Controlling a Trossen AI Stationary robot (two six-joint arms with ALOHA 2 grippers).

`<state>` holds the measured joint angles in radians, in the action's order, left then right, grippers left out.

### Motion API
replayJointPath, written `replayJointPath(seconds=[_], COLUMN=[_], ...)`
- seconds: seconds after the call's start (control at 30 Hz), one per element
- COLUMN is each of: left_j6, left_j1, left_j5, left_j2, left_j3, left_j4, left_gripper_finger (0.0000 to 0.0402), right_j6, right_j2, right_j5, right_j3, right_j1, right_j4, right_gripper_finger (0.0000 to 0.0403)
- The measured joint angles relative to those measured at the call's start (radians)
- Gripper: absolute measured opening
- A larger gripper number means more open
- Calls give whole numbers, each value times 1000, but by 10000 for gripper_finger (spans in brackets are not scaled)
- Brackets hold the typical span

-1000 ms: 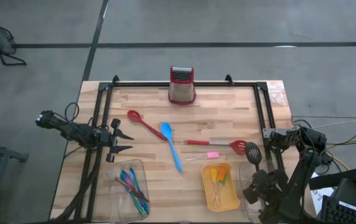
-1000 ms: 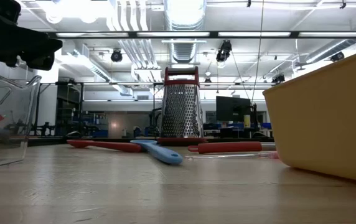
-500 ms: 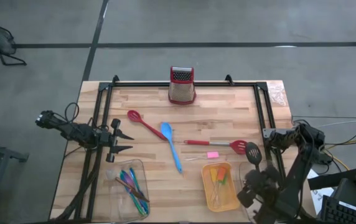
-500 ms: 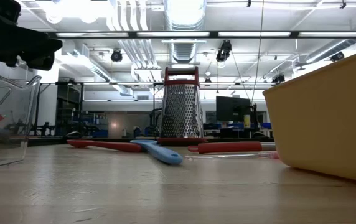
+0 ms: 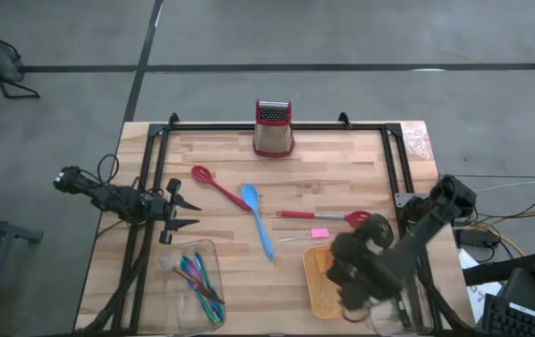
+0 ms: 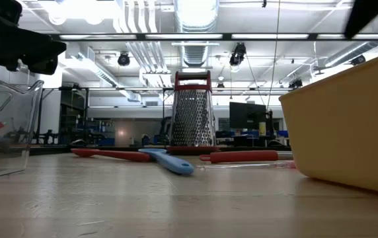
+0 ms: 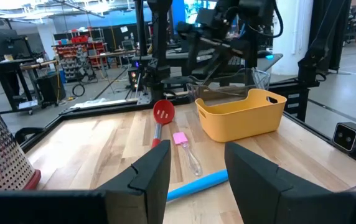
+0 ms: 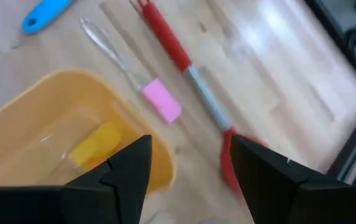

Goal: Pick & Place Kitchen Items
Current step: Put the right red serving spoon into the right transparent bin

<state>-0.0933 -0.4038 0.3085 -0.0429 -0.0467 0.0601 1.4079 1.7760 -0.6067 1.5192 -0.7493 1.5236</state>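
Observation:
A red spoon (image 5: pixel 213 184), a blue spoon (image 5: pixel 256 217), a red slotted spatula (image 5: pixel 319 216) and a pink-headed brush with a clear handle (image 5: pixel 316 233) lie flat on the wooden table. Thin coloured sticks (image 5: pixel 197 278) lie in a clear tray. Small yellow and orange pieces (image 8: pixel 97 143) lie in the orange tray (image 5: pixel 319 290). My right gripper (image 5: pixel 342 267) is open and empty above the orange tray's far end; its wrist view (image 8: pixel 190 180) looks down on the tray, the brush (image 8: pixel 159 99) and the spatula (image 8: pixel 184 62). My left gripper (image 5: pixel 181 212) waits open at the table's left edge.
A metal box grater (image 5: pixel 273 128) with a red top stands at the table's far edge. A black frame (image 5: pixel 394 168) runs along the table's left, far and right sides. The right arm (image 5: pixel 417 229) slants over the table's right near part and hides what lies under it.
My right gripper has swung from the table's near right corner toward the left, and now hangs over the orange tray. A black slotted spatula that lay right of the tray is now hidden under the arm.

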Motion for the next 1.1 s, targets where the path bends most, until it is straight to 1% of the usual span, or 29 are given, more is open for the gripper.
replayJointPath(seconds=[0.17,0.33,0.4,0.53,0.63,0.73,0.93,1.1], left_j6=[0,0,0,0,0,0,0,0], left_j1=[0,0,0,0,0,0,0,0], left_j5=[0,0,0,0,0,0,0,0], left_j2=[0,0,0,0,0,0,0,0], left_j3=[0,0,0,0,0,0,0,0], left_j4=[0,0,0,0,0,0,0,0], left_gripper_finger=[159,159,158,158,159,158,159,158], right_j6=[-296,-622,-751,-993,-1136,-1205,-1264,-1296], right_j2=[-2,-2,-2,2,15,35,83,113], right_j5=[-21,-19,31,169,223,260,285,382], right_j3=[0,-1,-1,-1,-6,-23,-69,-73], right_j1=[152,295,355,460,510,549,611,659], right_j4=[-78,-235,-315,-468,-540,-578,-610,-678], right_gripper_finger=[216,213,210,212,216,217,206,204])
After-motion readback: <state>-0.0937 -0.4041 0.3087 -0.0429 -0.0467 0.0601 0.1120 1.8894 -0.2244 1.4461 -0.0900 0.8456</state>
